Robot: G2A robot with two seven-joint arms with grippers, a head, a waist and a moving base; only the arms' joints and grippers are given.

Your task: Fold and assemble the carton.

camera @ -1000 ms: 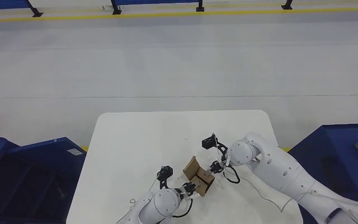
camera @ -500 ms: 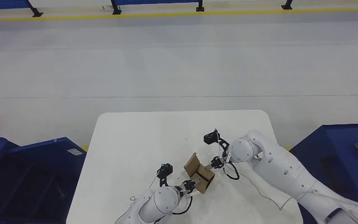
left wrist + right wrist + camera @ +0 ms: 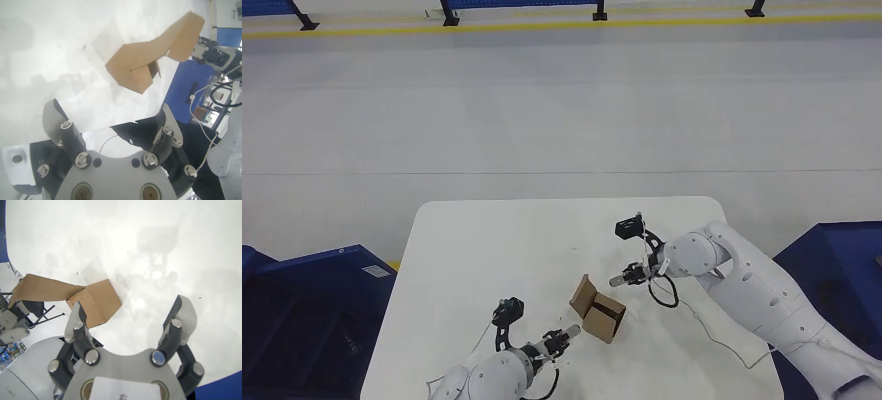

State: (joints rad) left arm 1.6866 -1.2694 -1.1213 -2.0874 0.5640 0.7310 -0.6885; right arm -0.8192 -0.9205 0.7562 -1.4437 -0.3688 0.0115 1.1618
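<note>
Backed off the half-folded carton [image 3: 599, 310], left gripper [image 3: 107, 109] and right gripper [image 3: 128, 303] hang wide open; best to pin the carton's body before pressing its raised flap [image 3: 584, 294] shut.

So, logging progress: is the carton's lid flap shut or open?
Open: the lid flap sticks up and away from the folded carton, not laid over it.

One brown carton [image 3: 599, 311], one white table [image 3: 492, 260]
</note>
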